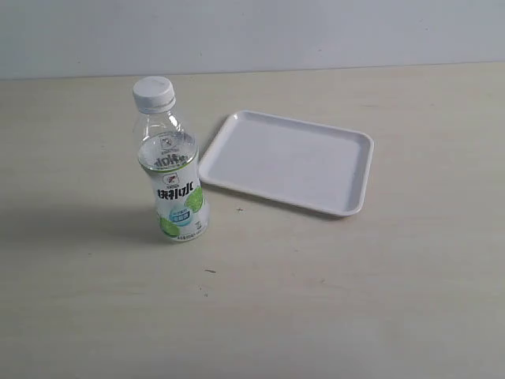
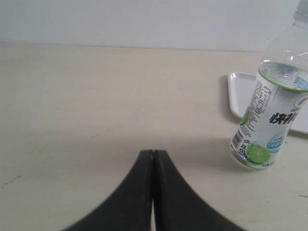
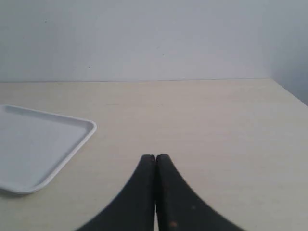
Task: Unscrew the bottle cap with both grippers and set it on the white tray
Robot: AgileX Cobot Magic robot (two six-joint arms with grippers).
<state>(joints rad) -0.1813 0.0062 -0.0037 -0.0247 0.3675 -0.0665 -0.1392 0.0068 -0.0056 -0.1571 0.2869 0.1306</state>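
Note:
The bottle [image 1: 173,172] stands upright on the pale table, clear plastic with a white-and-green label, and the white ribbed bottle cap [image 1: 153,92] is on its neck. Just to its right lies the white tray [image 1: 288,160], with nothing on it. Neither gripper shows in the exterior view. In the left wrist view my left gripper [image 2: 153,153] is shut on nothing, well apart from the bottle [image 2: 272,115]. In the right wrist view my right gripper [image 3: 155,157] is shut too, empty, with the white tray [image 3: 41,139] off to one side.
Pale wooden table top [image 1: 355,292] reaches to a plain light wall behind. In the right wrist view the table's edge [image 3: 288,91] runs close on one side. Small dark specks [image 1: 210,271] mark the surface in front of the bottle.

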